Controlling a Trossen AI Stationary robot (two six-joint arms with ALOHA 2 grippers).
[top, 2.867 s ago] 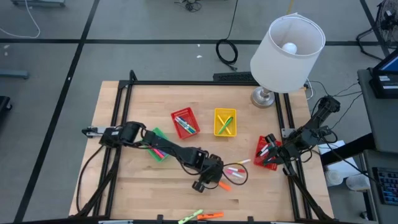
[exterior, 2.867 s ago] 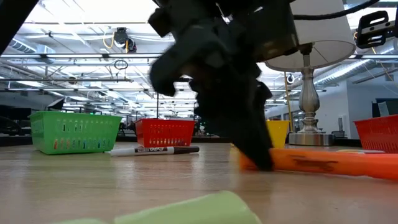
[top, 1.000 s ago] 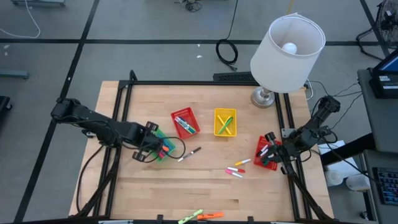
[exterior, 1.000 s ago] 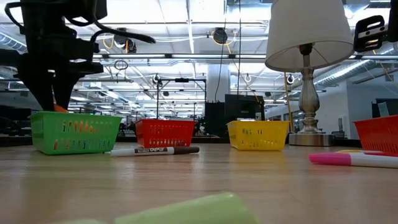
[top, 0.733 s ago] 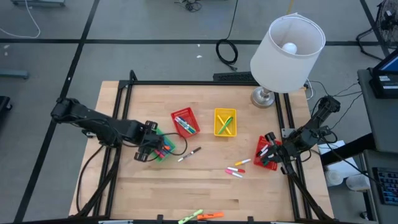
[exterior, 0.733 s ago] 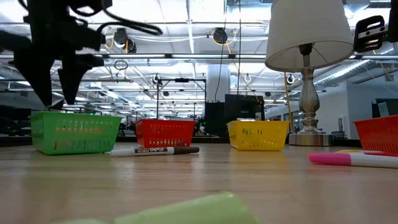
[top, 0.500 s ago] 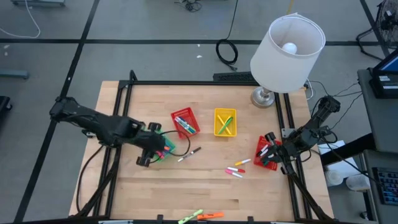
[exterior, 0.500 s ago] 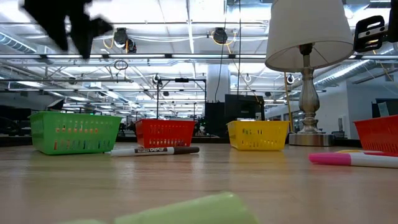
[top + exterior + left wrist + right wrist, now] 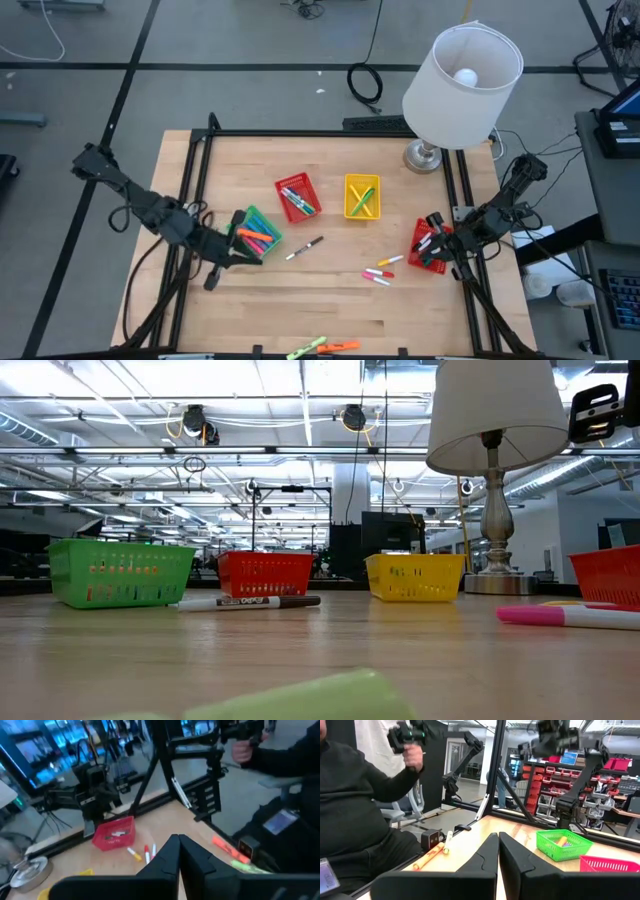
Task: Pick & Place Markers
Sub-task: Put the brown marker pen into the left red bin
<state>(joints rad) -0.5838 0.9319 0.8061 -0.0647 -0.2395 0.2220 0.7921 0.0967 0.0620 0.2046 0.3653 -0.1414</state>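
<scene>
Markers lie in several places on the wooden table (image 9: 300, 305): a bundle of pink and orange ones in the green basket (image 9: 257, 232), others in the red basket (image 9: 297, 197), the yellow basket (image 9: 362, 196) and a second red basket (image 9: 428, 245) at the right edge. A dark marker (image 9: 304, 248) lies loose near the middle, pink and white markers (image 9: 381, 271) lie right of it, and orange and green markers (image 9: 322, 347) sit at the near edge. The left gripper (image 9: 212, 279) is clenched on nothing, just beside the green basket toward the table's left rail. The right gripper (image 9: 433, 223) rests over the second red basket, its fingers (image 9: 487, 855) pressed together and empty. A lamp (image 9: 462, 72) stands at the far right corner. A person's hand (image 9: 413, 757) grips a controller beyond the table.
</scene>
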